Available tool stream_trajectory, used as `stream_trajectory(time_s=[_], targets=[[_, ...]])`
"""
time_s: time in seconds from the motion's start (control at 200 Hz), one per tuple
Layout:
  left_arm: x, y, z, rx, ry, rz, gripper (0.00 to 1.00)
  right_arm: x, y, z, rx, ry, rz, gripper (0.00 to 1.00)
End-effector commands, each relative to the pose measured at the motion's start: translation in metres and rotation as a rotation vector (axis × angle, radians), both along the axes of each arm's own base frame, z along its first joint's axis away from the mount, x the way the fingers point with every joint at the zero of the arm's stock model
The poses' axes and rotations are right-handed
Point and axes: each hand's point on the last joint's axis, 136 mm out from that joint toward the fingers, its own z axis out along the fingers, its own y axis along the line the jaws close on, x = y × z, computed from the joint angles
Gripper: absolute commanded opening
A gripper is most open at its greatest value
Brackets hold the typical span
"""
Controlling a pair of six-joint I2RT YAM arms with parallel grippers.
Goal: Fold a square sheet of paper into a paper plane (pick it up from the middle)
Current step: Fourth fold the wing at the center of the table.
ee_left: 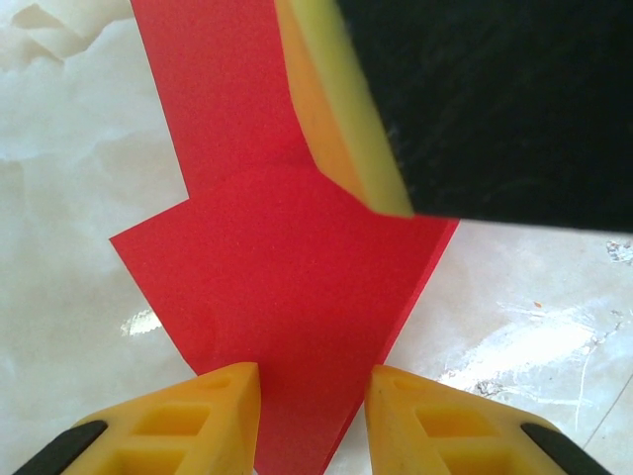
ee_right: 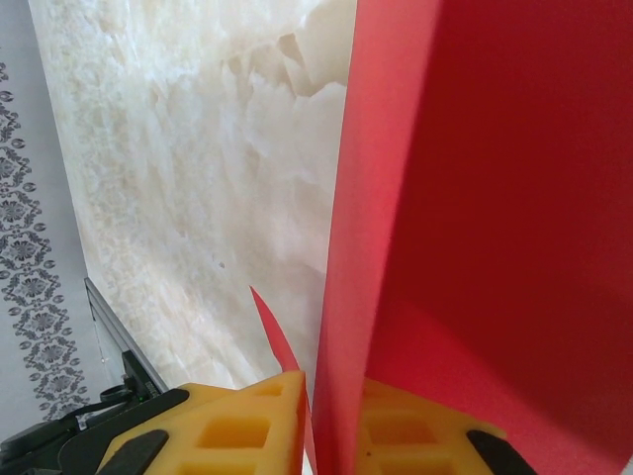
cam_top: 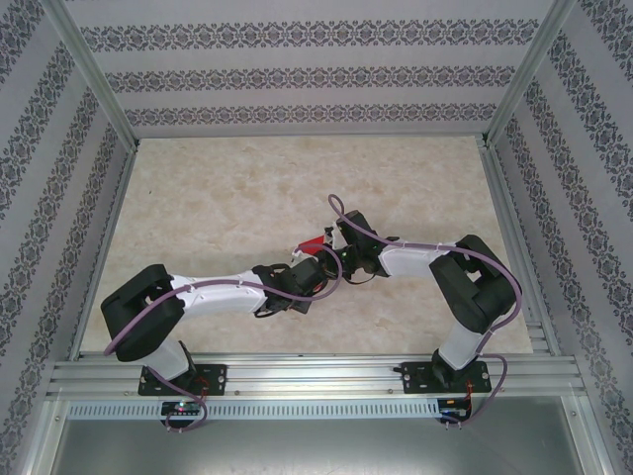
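while it sits over the middle of the table (cam_top: 218,188), the folded red paper (cam_top: 315,243) lies between the grippers: the right gripper (ee_right: 331,388) pinches its edge, jaws nearly together; the left gripper (ee_left: 314,376) stands partly spread, straddling its pointed tip.

No text, label, brand name or number can be read anywhere. The red paper (ee_left: 277,287) is plain, the walls (cam_top: 316,79) carry only a repeated ornamental pattern, and the marbled table (cam_top: 247,188) bears no lettering.
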Motion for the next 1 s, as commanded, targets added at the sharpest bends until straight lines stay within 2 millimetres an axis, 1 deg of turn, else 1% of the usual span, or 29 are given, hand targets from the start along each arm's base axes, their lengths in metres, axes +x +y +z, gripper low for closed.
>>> stream_trajectory(time_s=[0.0, 0.215, 0.31, 0.415, 0.5, 0.994], targets=[[0.0, 0.0, -0.003, 0.021, -0.022, -0.007, 0.3, 0.006, -0.002, 0.006, -0.006, -0.023, -0.028, 0.19], [-0.003, 0.004, -0.01, 0.051, -0.015, -0.007, 0.27, 0.008, -0.008, 0.004, -0.019, -0.019, -0.046, 0.19], [-0.003, 0.005, -0.009, 0.054, -0.023, 0.001, 0.27, 0.008, -0.009, 0.003, -0.018, -0.017, -0.047, 0.17], [-0.002, 0.006, -0.01, 0.058, -0.028, 0.004, 0.28, 0.01, -0.01, 0.004, -0.017, -0.014, -0.054, 0.12], [-0.003, 0.005, -0.011, 0.056, -0.023, 0.0, 0.27, 0.01, -0.009, 0.005, -0.01, -0.012, -0.054, 0.11], [-0.002, 0.007, -0.019, 0.083, -0.024, 0.011, 0.19, 0.01, -0.01, 0.004, -0.016, -0.008, -0.052, 0.12]])
